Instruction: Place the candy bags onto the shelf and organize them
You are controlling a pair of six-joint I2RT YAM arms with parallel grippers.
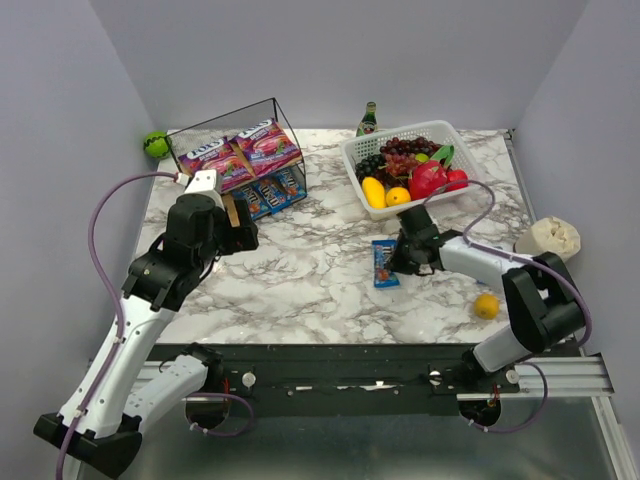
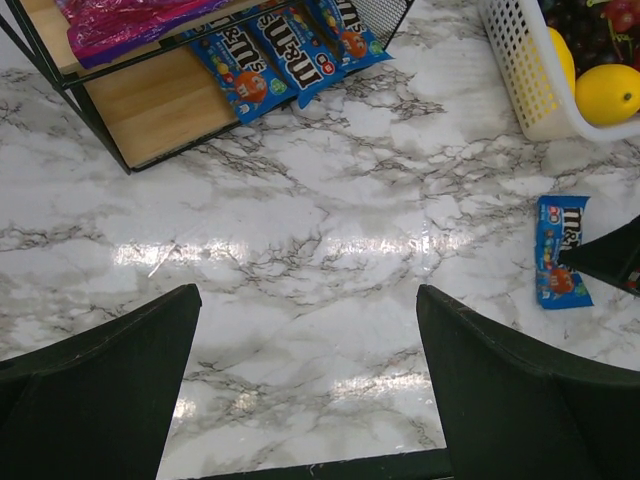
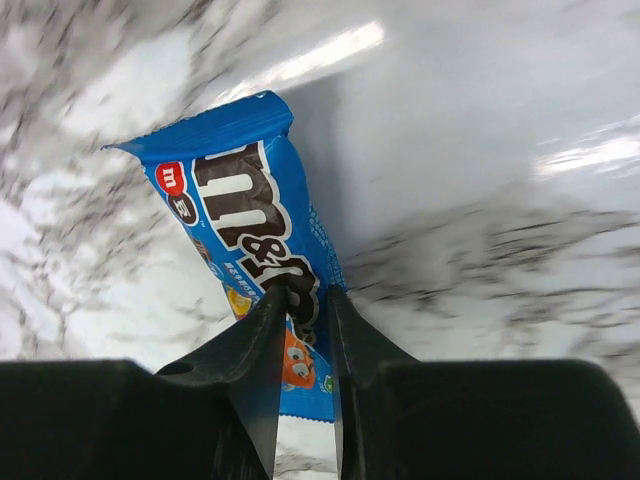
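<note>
The shelf (image 1: pixel 283 120) stands at the back left; two purple candy bags (image 1: pixel 240 152) lie on its top board and several blue packets (image 1: pixel 270 192) on its lower board (image 2: pixel 160 110). One more blue packet (image 1: pixel 384 263) is at mid-table, sharp in the right wrist view (image 3: pixel 235 200) against a blurred table. My right gripper (image 1: pixel 402 256) is shut on its lower part (image 3: pixel 307 292). My left gripper (image 1: pixel 240 228) is open and empty above bare marble in front of the shelf (image 2: pixel 308 295). The left wrist view also shows the shelf's packets (image 2: pixel 290 50) and the held packet (image 2: pixel 560 250).
A white lattice basket (image 1: pixel 352 152) of fruit stands at the back right, with a green bottle (image 1: pixel 369 118) behind it. A green ball (image 1: pixel 155 143) sits left of the shelf. A small orange (image 1: pixel 486 305) and a crumpled white cloth (image 1: pixel 548 238) lie at the right.
</note>
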